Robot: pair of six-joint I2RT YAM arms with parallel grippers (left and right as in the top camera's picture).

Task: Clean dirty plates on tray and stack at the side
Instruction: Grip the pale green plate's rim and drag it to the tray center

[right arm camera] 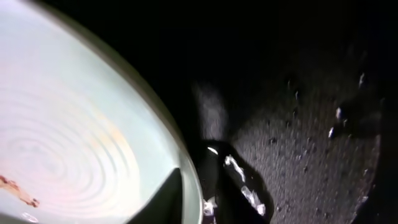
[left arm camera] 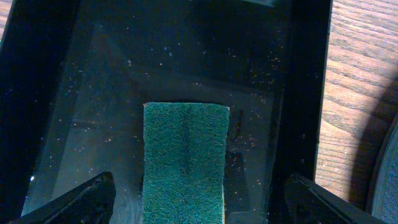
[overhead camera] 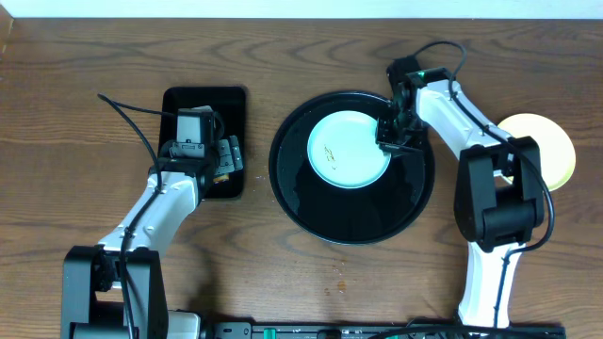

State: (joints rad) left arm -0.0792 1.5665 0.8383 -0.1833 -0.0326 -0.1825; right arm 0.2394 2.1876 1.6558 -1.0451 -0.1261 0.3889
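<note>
The mint plate (overhead camera: 347,149) lies with its right rim between the jaws of our right gripper (overhead camera: 391,137); we cannot tell if they pinch. Our left gripper (left arm camera: 199,194) gapes wide over a green scouring pad (left arm camera: 185,158).

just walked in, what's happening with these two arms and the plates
The right gripper sits at the right rim of a pale mint plate, which lies smeared on the round black tray. The left gripper hangs open over a green sponge in the small rectangular tray, not gripping it. A yellow plate lies on the table to the right of the round tray.
</note>
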